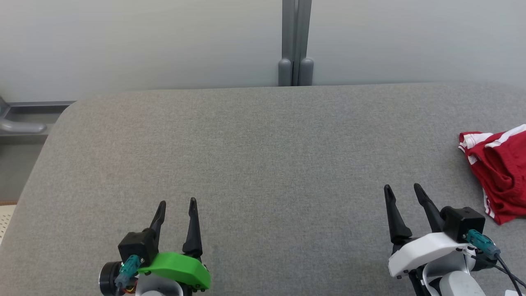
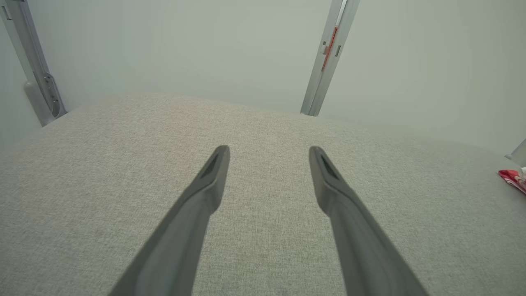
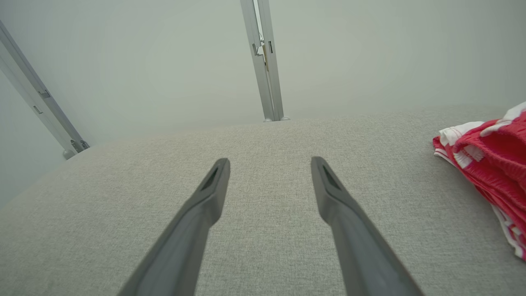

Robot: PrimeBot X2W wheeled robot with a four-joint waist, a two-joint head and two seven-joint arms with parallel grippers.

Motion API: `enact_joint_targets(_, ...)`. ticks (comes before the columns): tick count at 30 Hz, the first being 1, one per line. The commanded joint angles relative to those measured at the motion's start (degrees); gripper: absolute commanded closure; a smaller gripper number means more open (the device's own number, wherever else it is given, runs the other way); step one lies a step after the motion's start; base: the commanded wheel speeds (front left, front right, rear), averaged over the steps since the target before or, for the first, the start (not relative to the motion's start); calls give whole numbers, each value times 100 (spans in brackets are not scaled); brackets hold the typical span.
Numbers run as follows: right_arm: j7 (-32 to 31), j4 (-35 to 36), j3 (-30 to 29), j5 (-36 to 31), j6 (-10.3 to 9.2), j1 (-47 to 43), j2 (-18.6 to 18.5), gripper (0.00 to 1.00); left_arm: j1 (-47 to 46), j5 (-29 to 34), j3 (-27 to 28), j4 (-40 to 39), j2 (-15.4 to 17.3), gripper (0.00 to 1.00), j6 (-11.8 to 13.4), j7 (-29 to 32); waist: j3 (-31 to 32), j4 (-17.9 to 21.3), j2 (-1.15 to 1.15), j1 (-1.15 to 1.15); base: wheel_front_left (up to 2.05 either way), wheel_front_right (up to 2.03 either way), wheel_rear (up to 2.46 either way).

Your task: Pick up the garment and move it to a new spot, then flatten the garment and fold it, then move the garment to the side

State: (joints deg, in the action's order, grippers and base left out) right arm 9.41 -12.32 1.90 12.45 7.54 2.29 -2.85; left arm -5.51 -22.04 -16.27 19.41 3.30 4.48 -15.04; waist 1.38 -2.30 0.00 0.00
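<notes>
A red garment (image 1: 499, 168) with white stripes lies bunched at the right edge of the grey table (image 1: 263, 156), partly cut off by the frame. It also shows in the right wrist view as red and white cloth, the garment (image 3: 493, 164), and as a small red scrap, the garment (image 2: 513, 179), at the far right of the left wrist view. My right gripper (image 1: 402, 188) is open near the table's front right, left of the garment and apart from it. My left gripper (image 1: 177, 202) is open at the front left, nothing between its fingers.
A pale wall with a grey vertical post (image 1: 296, 41) stands behind the table's far edge. The table's rounded left corner (image 1: 65, 113) drops to a grey ledge (image 1: 24, 123). Bare grey fabric stretches between the two grippers.
</notes>
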Motion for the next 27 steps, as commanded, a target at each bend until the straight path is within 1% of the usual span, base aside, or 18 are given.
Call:
enact_joint_targets(1, -8, 26, -9, -35, -12, -70, -10, 0, 73, -7, 21, -2, 29, 0, -33, -17, -4, 0, 0, 0, 0, 0, 0)
enact_joint_targets(14, -20, 47, 19, -22, -12, -52, -10, 0, 12, 8, 24, 77, 39, 0, -33, -17, -34, -3, 0, 0, 0, 0, 0)
enact_joint_targets(15, -24, 4, 19, 9, 0, -2, 2, 100, 8, -1, 9, 92, -1, 100, -17, 4, -34, -3, 0, 0, 0, 0, 0)
enact_joint_targets(19, -46, -186, 26, 70, 0, -98, 28, 100, 90, -52, -10, 274, -9, 100, -22, 53, -35, -1, 0, 0, 0, 0, 0)
enact_joint_targets(27, -216, -182, -71, 933, -1, -37, 24, 100, 64, -808, 246, 189, -12, 100, -151, 286, -43, 13, 0, 0, 0, 0, 0)
